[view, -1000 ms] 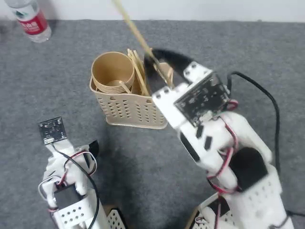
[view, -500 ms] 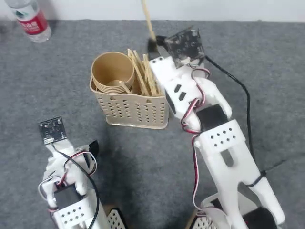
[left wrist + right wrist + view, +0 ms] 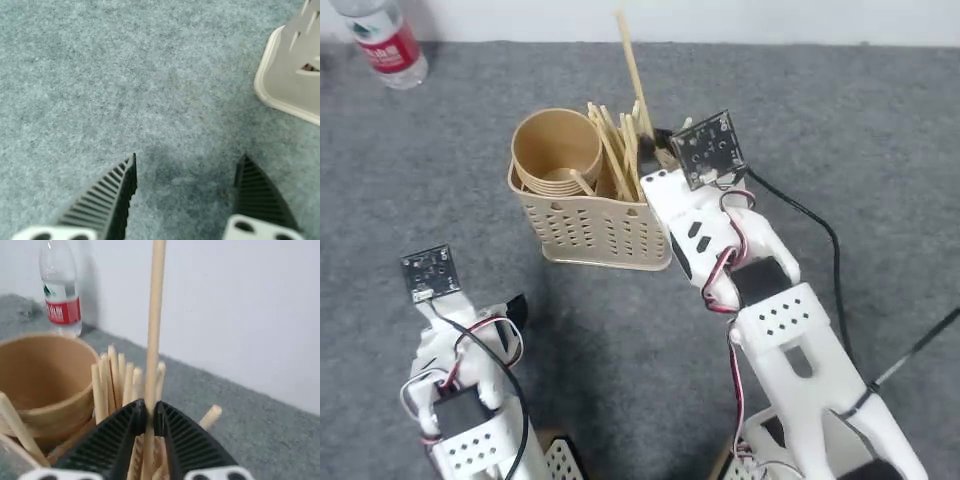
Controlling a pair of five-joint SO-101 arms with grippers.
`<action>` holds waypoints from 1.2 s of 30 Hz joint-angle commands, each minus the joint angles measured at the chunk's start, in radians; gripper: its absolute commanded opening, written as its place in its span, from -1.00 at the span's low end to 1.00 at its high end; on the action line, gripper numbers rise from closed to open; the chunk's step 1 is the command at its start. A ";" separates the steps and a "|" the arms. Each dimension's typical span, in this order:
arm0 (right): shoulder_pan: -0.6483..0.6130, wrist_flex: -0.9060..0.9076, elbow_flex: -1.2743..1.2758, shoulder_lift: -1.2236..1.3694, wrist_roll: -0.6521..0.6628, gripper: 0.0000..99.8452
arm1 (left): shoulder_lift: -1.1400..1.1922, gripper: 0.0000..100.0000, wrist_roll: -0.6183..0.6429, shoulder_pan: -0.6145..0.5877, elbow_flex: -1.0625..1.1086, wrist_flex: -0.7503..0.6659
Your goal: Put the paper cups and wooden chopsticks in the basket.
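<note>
Right hand (image 3: 150,416): pinched one upright chopstick (image 3: 156,310), lower end among those in basket (image 3: 590,235), beside nested cups (image 3: 557,150). Step judged: depositing. Next move called for release, then a straight lift. Left hand (image 3: 189,162): spread, low over counter (image 3: 90,70).

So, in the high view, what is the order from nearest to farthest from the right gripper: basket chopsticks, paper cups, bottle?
1. Chopsticks, right beside the right gripper.
2. Paper cups, at the basket's other end.
3. Bottle, in the far corner.
</note>
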 commanded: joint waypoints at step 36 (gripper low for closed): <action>0.463 1.130 -0.310 -0.429 0.121 -0.61 | -0.017 -0.40 -0.014 0.012 -0.007 -0.006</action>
